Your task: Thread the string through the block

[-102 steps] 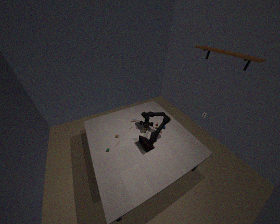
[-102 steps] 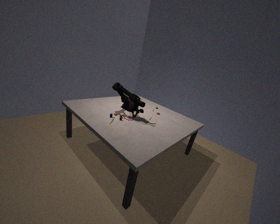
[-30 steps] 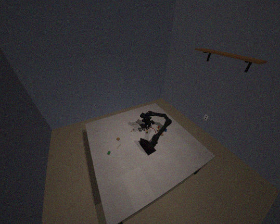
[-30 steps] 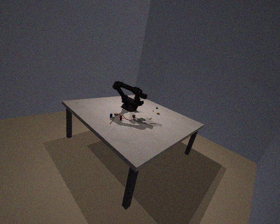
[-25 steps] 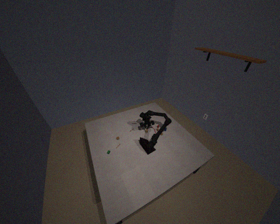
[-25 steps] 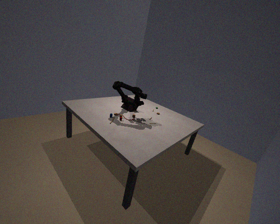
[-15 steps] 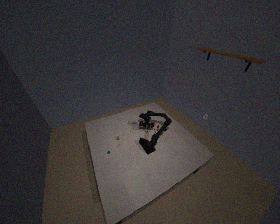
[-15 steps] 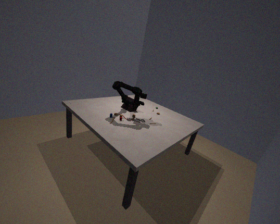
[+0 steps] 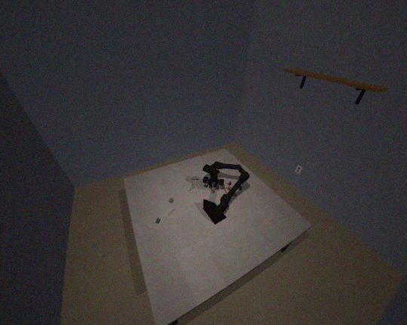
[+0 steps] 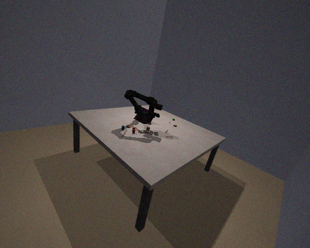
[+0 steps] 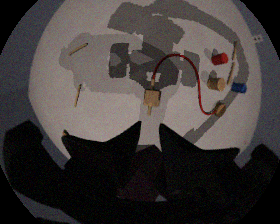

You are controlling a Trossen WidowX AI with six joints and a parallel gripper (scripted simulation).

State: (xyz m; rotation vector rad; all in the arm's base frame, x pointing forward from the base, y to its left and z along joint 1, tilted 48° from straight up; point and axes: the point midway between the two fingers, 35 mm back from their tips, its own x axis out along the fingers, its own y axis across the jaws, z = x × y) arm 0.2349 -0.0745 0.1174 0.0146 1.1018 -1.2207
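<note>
The wooden block [image 11: 152,98] [image 10: 148,127] stands on the table below the gripper. The red string [image 11: 198,82] curves from the round wooden button [image 11: 219,109] [image 10: 128,126] to the block's far side in the wrist view. A short piece of the wooden stick [image 11: 149,110] shows at the block's near side, facing the gripper. The part inside the block is hidden, and whether wood also shows at the far side is hard to tell. My gripper [image 11: 149,124] is partly open, with nothing between its fingertips. It is above the table, short of the stick in the wrist view.
Loose sticks [image 11: 78,49] [image 11: 77,95] lie left; others [image 11: 234,51] [image 11: 231,73] lie right, near a red cylinder [image 11: 219,58], a tan cylinder [image 11: 216,84] and a blue cylinder [image 11: 239,88]. A green piece [image 9: 157,220] and a brown round piece [image 9: 171,200] lie farther off.
</note>
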